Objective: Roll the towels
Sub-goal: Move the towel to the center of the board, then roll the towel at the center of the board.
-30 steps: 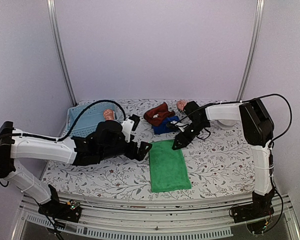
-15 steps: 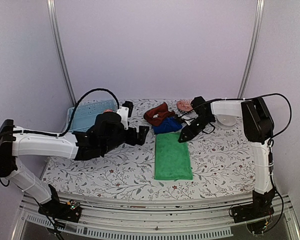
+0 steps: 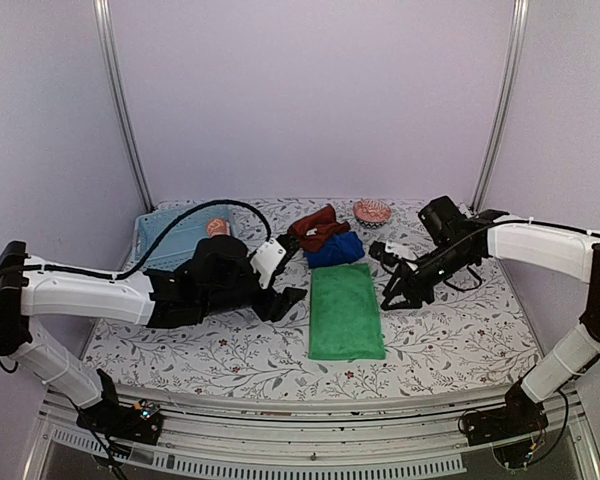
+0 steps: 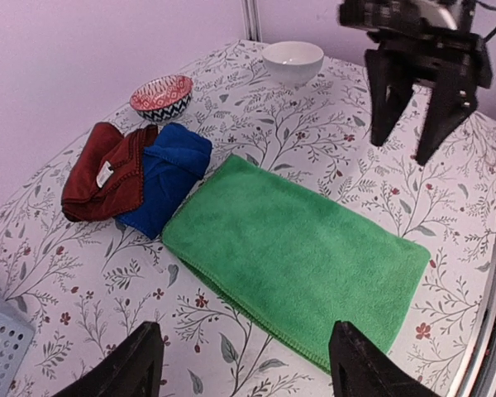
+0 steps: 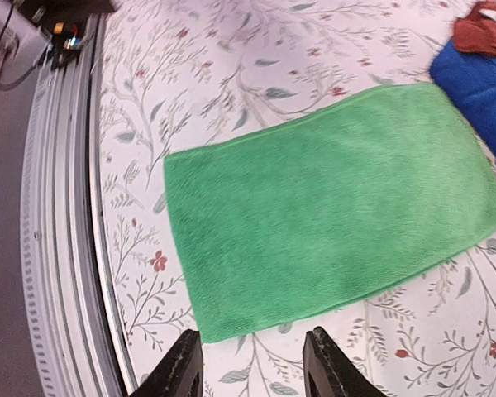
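Green towel [image 3: 346,311] lies flat now — my left claw [image 4: 246,368] and right claw [image 5: 253,365] have backed off, open, empty — rolling's next.

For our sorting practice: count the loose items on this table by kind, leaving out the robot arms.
Towels: 4 (green towel, blue towel, rust-brown towel, orange towel)
Bowls: 2 (red patterned bowl, white bowl)
Baskets: 1 (light blue basket)
Total: 7

The left arm [image 3: 90,290] reaches from the left edge toward the frame's centre, the left gripper [image 4: 246,339] well above the table with its jaws spread wide. The right arm [image 3: 540,245] stretches in from the right, and the right gripper [image 3: 400,298] angles downward, its fingers parted and holding nothing.
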Robot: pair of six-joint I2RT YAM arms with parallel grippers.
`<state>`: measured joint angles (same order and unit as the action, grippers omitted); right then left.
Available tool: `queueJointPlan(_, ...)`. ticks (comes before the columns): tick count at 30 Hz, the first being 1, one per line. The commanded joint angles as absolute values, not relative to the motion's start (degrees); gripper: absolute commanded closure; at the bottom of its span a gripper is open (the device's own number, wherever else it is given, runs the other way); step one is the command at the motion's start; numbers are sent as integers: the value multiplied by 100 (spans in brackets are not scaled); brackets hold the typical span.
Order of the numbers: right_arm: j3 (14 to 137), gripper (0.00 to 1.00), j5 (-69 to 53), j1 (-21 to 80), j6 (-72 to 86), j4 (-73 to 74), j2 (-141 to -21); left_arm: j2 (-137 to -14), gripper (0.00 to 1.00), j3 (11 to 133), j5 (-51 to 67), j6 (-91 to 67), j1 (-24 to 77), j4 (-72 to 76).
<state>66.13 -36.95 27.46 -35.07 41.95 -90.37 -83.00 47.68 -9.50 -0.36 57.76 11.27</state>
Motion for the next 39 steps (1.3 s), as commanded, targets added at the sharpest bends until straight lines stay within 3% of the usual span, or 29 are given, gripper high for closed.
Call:
queueJointPlan(1, 5488, 61, -3037, 3703, -4052, 3397, -8494, -8451, 28, 4634, -824, 159, 5830, 1018)
queueJointPlan(5, 5366, 71, -2480, 4182, -3824, 3147, -8859, -8642, 40, 4434, 100, 226, 5827, 1497)
queueJointPlan(7, 5375, 74, -2433, 4213, -3798, 3081, -9109, -8960, 51, 4566, 385, 216, 5826, 1486)
queueJointPlan(9, 5325, 74, -2368, 4240, -3835, 2990, -9279, -9279, 54, 4829, 635, 246, 5833, 1338)
queueJointPlan(18, 5051, 75, -1806, 4334, -3989, 2825, -9872, -9717, 41, 4927, 132, 302, 5913, 1456)
queueJointPlan(24, 4829, 71, -1622, 4334, -4095, 2830, -9967, -9825, 43, 4787, 242, 918, 6264, 1717)
queueJointPlan(29, 5015, 65, -2123, 4284, -4059, 3049, -9969, -10252, 46, 4992, -351, 1356, 6541, 1544)
queueJointPlan(39, 5268, 58, -2995, 4000, -4219, 3475, -9994, -10682, 46, 5018, 92, 2076, 6804, 2262)
